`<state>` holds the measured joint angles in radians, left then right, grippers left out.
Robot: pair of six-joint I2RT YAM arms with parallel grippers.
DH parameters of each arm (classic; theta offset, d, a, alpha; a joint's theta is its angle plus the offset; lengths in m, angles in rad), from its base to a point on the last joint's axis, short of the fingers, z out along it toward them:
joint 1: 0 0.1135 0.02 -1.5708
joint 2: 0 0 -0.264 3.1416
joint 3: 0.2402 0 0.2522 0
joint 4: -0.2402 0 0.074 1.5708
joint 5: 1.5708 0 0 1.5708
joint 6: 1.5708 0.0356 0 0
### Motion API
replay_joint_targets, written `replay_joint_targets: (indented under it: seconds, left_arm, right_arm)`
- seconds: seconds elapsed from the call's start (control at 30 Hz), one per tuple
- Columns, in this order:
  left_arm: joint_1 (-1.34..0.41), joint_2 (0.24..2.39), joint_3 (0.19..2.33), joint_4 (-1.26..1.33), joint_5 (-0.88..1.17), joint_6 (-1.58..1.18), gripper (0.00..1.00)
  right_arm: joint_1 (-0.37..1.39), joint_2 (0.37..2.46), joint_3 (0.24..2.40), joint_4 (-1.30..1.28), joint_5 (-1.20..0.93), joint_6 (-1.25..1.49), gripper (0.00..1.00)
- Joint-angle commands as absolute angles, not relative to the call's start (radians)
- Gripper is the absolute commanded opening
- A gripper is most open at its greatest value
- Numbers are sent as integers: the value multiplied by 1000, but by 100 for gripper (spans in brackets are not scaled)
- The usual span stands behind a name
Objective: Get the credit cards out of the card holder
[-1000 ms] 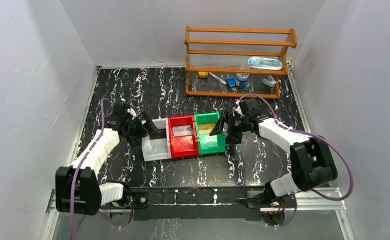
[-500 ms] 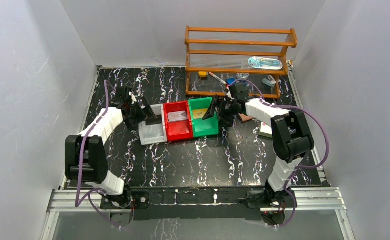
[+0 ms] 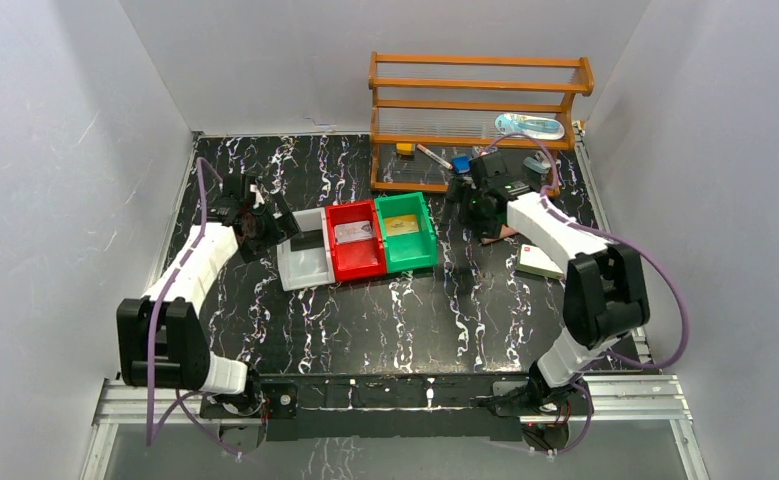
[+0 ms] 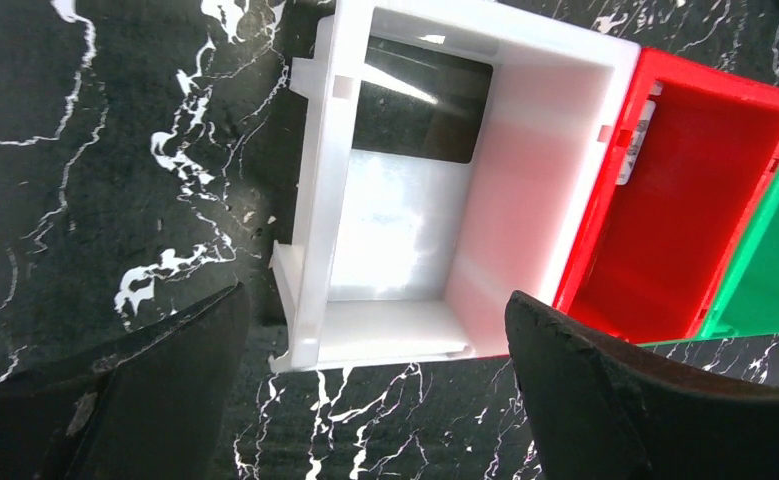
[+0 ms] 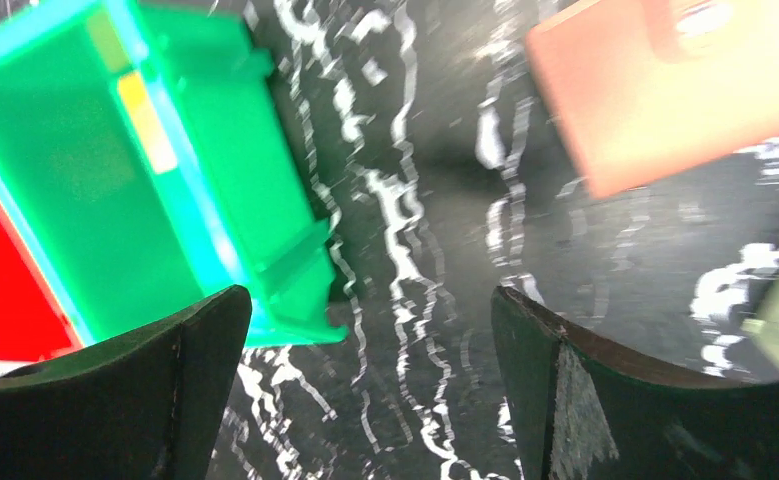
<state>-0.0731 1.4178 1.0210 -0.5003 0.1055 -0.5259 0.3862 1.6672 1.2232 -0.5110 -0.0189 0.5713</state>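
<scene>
Bins: three on the table, in one row and touching. The white bin is left of the red bin, the green bin right of it.
Cards: three in view, one per bin. A dark card lies at the far end of the white bin, a grey card in the red bin, and a yellow card in the green bin.
Card holder: one, reddish-brown, flat on the table right of the red bin. It sits past the green bin and apart from it, with its strap tab showing. The wrist view is blurred, so I cannot tell whether any card is inside.
Arms: two, both reaching out over the table.
Left gripper: spread wide with nothing held. It hangs over the white bin, left of the red bin, with one finger to each side of that bin's end.
Right gripper: spread wide with nothing held. It is over bare table right of the red bin, between the green bin and the card holder.
Box: one, white, right of the red bin and beyond the card holder.
Rack: one, wooden, behind and right of the red bin at the back of the table. The items on its shelves are small but can be counted.
</scene>
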Motion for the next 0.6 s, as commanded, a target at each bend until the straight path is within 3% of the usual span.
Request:
replay_joint_targets:
  seconds: [0.0,0.27,0.57]
  left_arm:
    - [-66,1307,1016,-551,39,-505,98]
    - [-66,1170,982,-539,123,-495,98]
    - [-67,1087,962,-526,194,-492,98]
  right_arm:
    - [316,1595,1251,-549,230,520,99]
    - [184,1732,1348,-563,244,464,98]
    - [169,1944,1451,-573,242,517,97]
